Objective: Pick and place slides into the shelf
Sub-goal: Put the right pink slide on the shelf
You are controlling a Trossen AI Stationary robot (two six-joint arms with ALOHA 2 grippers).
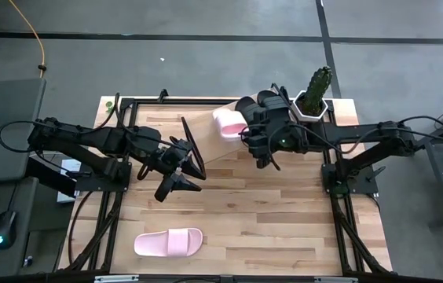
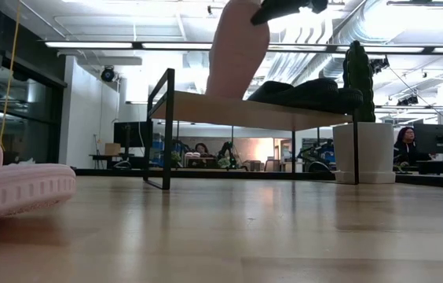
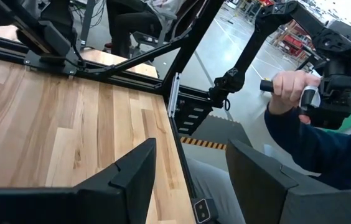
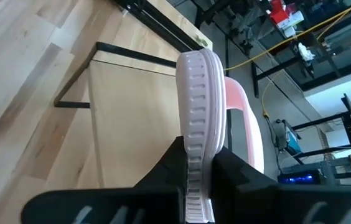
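My right gripper (image 1: 244,134) is shut on a pale pink slide (image 1: 227,122) above the far part of the light-wood shelf (image 1: 208,140). In the low view that slide (image 2: 236,47) hangs from the gripper down toward the shelf's plank (image 2: 245,110). Two black slides (image 1: 269,101) lie on the shelf's right part. A second pink slide (image 1: 168,242) lies sole down on the table near its front edge. My left gripper (image 1: 181,187) hovers open left of the shelf, with nothing between its fingers (image 3: 132,174). My right gripper pinches the pink slide's sole (image 4: 194,177) at one end, between its two fingers. The fingers come from the table's right, slanting down. The slide stands on edge, strap (image 4: 245,124) to one side. Whether its lower end (image 2: 223,93) touches the plank I cannot tell.
A white pot (image 1: 313,104) with a cactus (image 2: 358,71) stands at the shelf's right end. Dark arm frames (image 1: 119,169) run along both table sides. Bare wood lies between the shelf and the front pink slide. A person's hand (image 3: 287,90) shows beyond the table.
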